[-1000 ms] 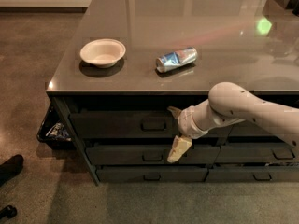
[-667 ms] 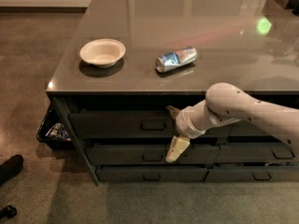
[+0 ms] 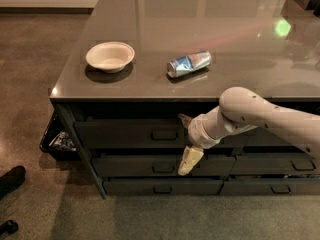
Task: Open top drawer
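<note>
Fingers (image 3: pixel 190 160) of my gripper (image 3: pixel 183 144) are spread apart just beside the handle (image 3: pixel 164 134) of the top drawer (image 3: pixel 120 133), under the front edge of the desk (image 3: pixel 150 86).

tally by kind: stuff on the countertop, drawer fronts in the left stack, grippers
Bowl: 1
Crushed can: 1
Drawer fronts: 3 (top drawer, middle drawer, bottom drawer)
Gripper: 1, in front of the top drawer, just right of its handle, fingers apart
Total: 6
</note>
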Robot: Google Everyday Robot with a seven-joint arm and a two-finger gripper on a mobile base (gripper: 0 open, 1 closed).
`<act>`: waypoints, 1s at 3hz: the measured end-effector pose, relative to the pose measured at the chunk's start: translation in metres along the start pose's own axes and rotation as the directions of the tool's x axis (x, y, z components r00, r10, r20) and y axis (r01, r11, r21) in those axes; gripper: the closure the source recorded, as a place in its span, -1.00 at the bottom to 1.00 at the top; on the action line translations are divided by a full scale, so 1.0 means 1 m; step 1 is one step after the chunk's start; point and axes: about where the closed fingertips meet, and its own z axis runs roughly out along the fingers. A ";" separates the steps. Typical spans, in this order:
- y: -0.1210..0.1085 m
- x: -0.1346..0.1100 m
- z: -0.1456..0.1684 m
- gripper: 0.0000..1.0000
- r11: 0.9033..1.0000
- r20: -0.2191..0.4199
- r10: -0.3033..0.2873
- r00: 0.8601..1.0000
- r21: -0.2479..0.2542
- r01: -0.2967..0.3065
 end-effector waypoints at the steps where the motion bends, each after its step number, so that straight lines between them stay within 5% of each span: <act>1: 0.000 -0.001 -0.002 -1.00 1.000 0.000 0.000 1.000 0.000 0.000; 3: 0.006 -0.003 -0.006 -1.00 0.999 -0.001 0.015 1.000 -0.041 -0.015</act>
